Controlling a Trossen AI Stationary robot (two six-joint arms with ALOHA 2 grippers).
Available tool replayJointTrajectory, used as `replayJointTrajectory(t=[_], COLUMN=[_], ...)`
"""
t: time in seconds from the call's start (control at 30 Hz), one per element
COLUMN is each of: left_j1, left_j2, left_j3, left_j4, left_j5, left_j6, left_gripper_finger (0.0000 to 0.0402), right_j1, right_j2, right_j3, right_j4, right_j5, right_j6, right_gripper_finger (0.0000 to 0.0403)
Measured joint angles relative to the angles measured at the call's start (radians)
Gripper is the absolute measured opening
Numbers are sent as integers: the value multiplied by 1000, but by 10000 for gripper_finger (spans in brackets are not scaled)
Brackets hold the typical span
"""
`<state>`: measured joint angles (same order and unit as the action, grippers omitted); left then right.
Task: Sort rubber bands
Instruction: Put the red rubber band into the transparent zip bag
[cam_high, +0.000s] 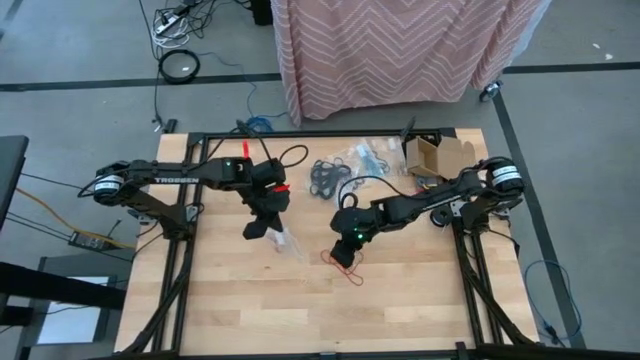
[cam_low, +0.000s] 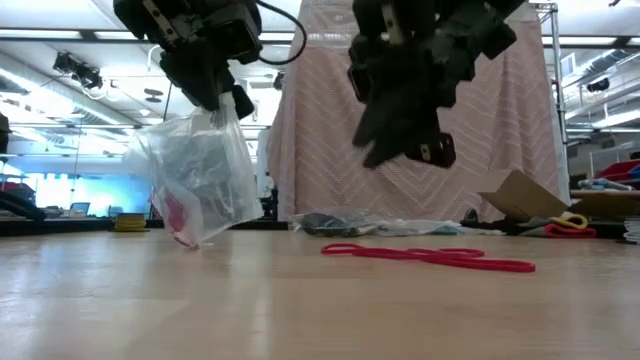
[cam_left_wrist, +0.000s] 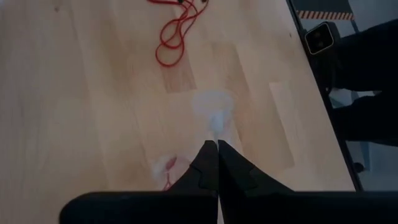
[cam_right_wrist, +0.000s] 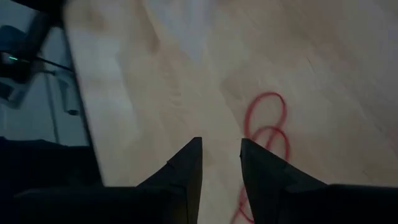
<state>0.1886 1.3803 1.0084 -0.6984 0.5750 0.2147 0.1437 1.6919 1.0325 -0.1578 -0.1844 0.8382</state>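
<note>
Left gripper (cam_high: 262, 226) is pinched shut on the top of a clear plastic bag (cam_low: 200, 178), which I see hanging just above the wooden table (cam_high: 230, 300) with something red at its bottom. My right gripper (cam_high: 345, 250) hovers over the table's middle, fingers parted with nothing between them, directly above the red rubber bands (cam_low: 428, 256). Those lie flat in one loose string of loops; I cannot count them exactly. One black cluster of rubber bands (cam_high: 328, 178) sits toward the far edge, beside more clear bags (cam_high: 375, 155) and one open cardboard box (cam_high: 432, 155). The near half of the table gives both arms room.
</note>
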Motion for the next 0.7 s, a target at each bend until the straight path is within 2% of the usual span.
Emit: replayJointTrajectory(t=[0.2, 0.57, 0.63, 0.7], left_j1=[0, 0, 0, 1], left_j2=[-11, -13, -13, -13], left_j3=[0, 0, 0, 0], left_j4=[5, 46, 53, 56], left_j5=[1, 2, 1, -1], left_j6=[-3, -10, -13, -15], left_gripper_finger=[0, 0, 0, 0], right_j1=[8, 25, 33, 44], right_j2=[66, 191, 198, 199], right_j3=[0, 1, 4, 4], right_j4=[-47, 8, 8, 0], right_j5=[-27, -44, -45, -13], right_j6=[-1, 6, 31, 52], right_gripper_finger=[98, 98, 91, 67])
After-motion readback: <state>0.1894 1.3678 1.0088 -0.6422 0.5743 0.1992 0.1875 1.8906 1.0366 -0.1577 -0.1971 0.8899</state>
